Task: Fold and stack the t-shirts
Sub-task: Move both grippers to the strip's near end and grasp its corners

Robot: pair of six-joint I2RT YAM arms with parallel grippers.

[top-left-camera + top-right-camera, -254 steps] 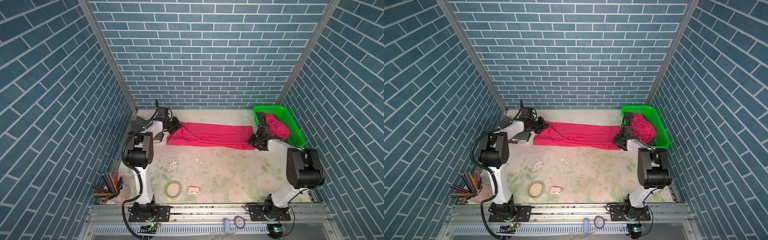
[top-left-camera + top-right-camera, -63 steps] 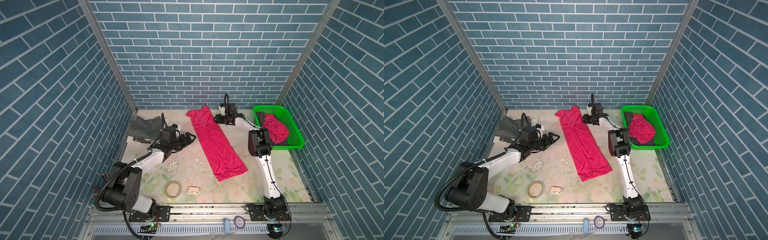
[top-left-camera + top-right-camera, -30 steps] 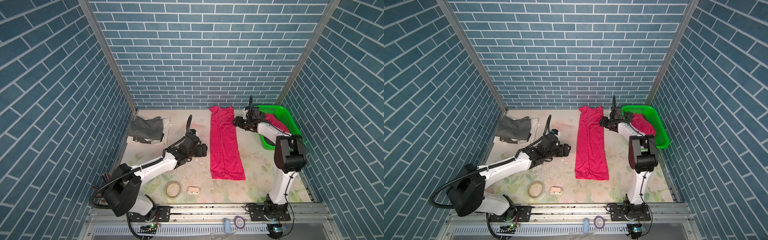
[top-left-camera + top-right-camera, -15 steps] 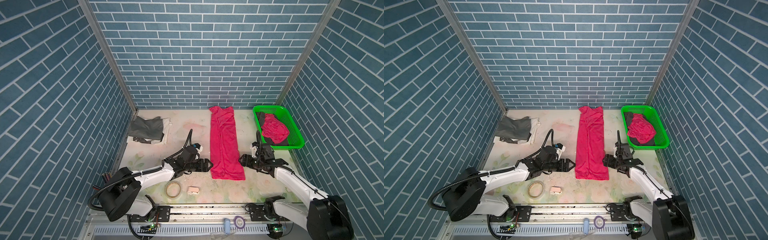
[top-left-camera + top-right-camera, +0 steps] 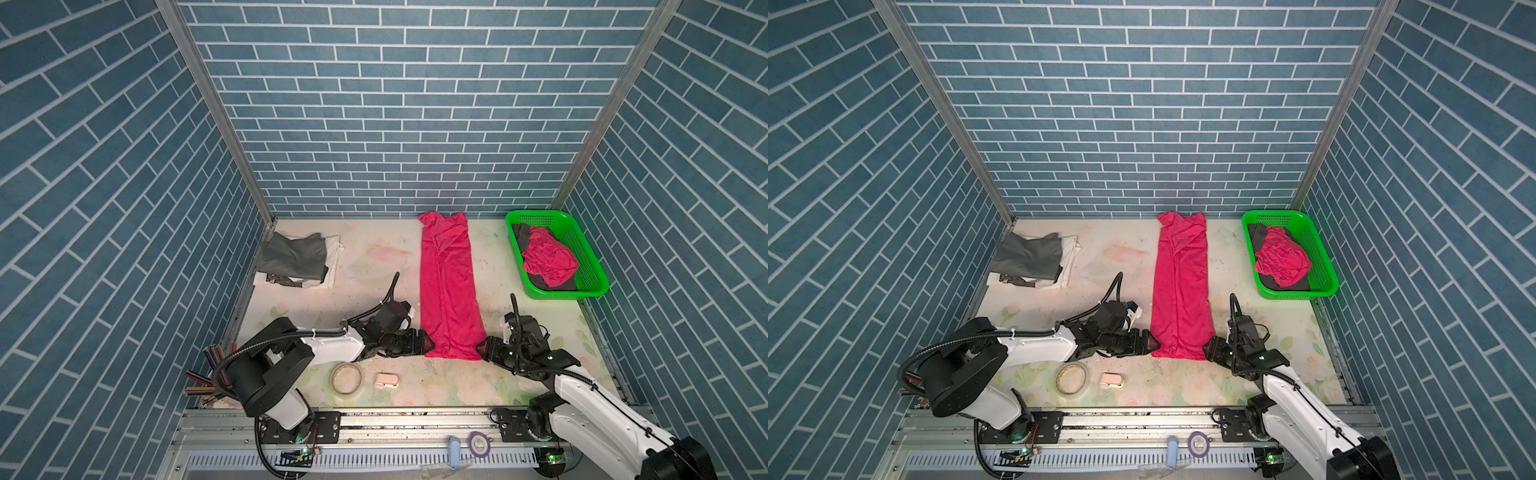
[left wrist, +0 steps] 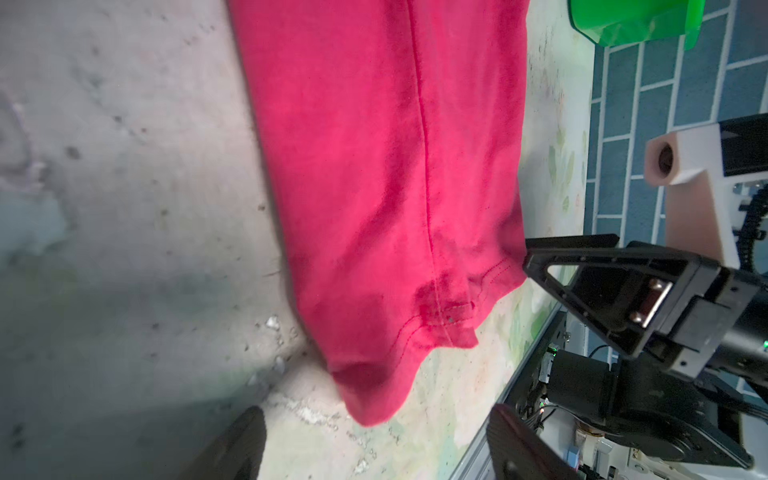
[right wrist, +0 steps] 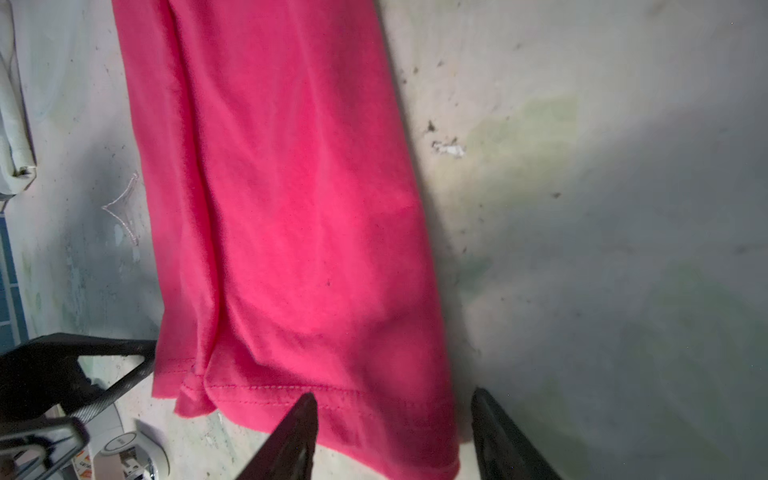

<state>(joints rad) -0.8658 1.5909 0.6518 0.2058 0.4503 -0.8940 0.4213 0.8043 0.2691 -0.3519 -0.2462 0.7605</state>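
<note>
The lengthwise fold is judged to be done. The bright magenta-pink t-shirt (image 5: 446,286), a soft matte knit, is laid on the pale floral-printed counter (image 5: 494,266) as a long narrow strip. It runs from 12 o'clock at the blue brick-patterned back wall (image 5: 395,124) down through the centre towards 6 o'clock, with shallow wrinkles and a raised seam along its length. The step in hand is taken to be the seizing of its near end for the crosswise fold. The left end effector (image 5: 428,345) is held wide open at the 9 o'clock corner of the double-stitched hem (image 6: 415,332). The right end effector (image 5: 484,353) is set at the 3 o'clock corner. Its black tapered fingers (image 7: 291,440) are seen apart in the right wrist view, with the hem corner lying flat between them. Nothing is gripped by either. For the next move, both corners would need to be pinched through all layers, lifted together and carried evenly towards 12 o'clock, since limp cloth of this kind is likely to sag or slip apart. At 10 o'clock a folded dark grey t-shirt (image 5: 295,257) is stacked on a folded white t-shirt (image 5: 330,272). At 2 o'clock a bright green plastic mesh basket (image 5: 536,216), rigid and perforated, holds a crumpled magenta t-shirt (image 5: 548,259) over dark cloth (image 5: 521,232).
</note>
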